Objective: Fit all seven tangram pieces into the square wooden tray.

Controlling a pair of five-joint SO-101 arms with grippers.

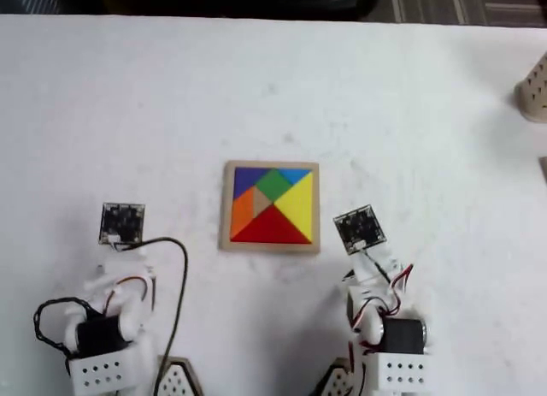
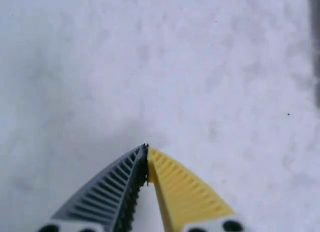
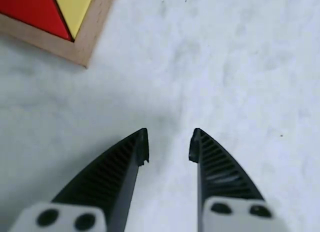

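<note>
Square wooden tray, mid white table, filled with coloured tangram pieces; left gripper, grey and yellow jaws closed, empty; right gripper, black jaws parted, empty, near tray corner.

A robotics lab workbench.

A white plastic left arm and a matching right arm are sitting side by side at a plain white tabletop. Black motor housings and thin red and black wires are lying exposed, and a loose black cable is looping across the surface. A small black circuit board is sitting at the front of each arm. A square wooden tray of coloured pieces is lying between them.
</note>
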